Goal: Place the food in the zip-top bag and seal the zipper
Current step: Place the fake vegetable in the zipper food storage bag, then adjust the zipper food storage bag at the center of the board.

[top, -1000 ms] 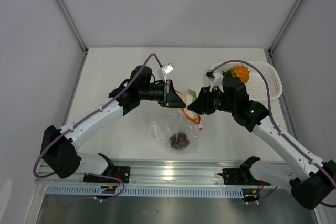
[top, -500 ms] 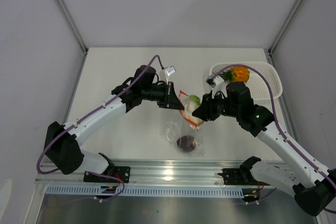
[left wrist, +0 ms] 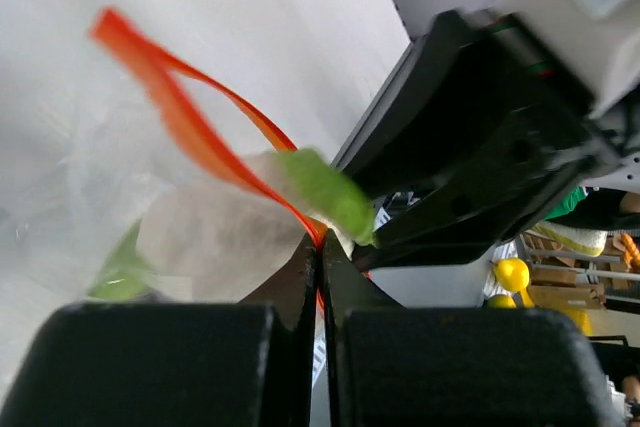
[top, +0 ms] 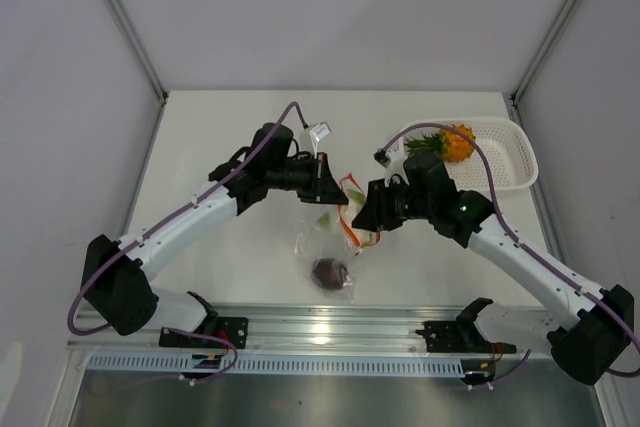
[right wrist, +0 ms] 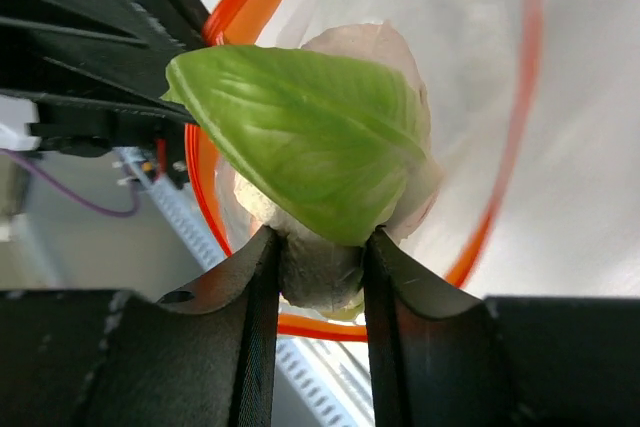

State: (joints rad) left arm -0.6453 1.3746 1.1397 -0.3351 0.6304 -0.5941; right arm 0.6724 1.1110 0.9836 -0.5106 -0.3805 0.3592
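The clear zip-top bag (top: 335, 247) hangs over the table with a dark red-purple fruit (top: 328, 270) in its bottom. My left gripper (top: 328, 184) (left wrist: 320, 247) is shut on the red-orange zipper (left wrist: 190, 122) at the mouth's edge. That zipper (right wrist: 205, 182) forms an open loop in the right wrist view. My right gripper (right wrist: 318, 262) (top: 358, 212) is shut on the white and pale-green vegetable piece (right wrist: 320, 137) (left wrist: 325, 192), holding it in the mouth. The orange pineapple (top: 455, 142) lies in the basket.
A white perforated basket (top: 505, 162) sits at the back right of the table. Both arms meet over the table's middle, wrists close together. A metal rail (top: 330, 332) runs along the near edge.
The bag has shifted left, and the fruit has swung left with the bag. The right gripper has carried the vegetable piece further into the bag's mouth.
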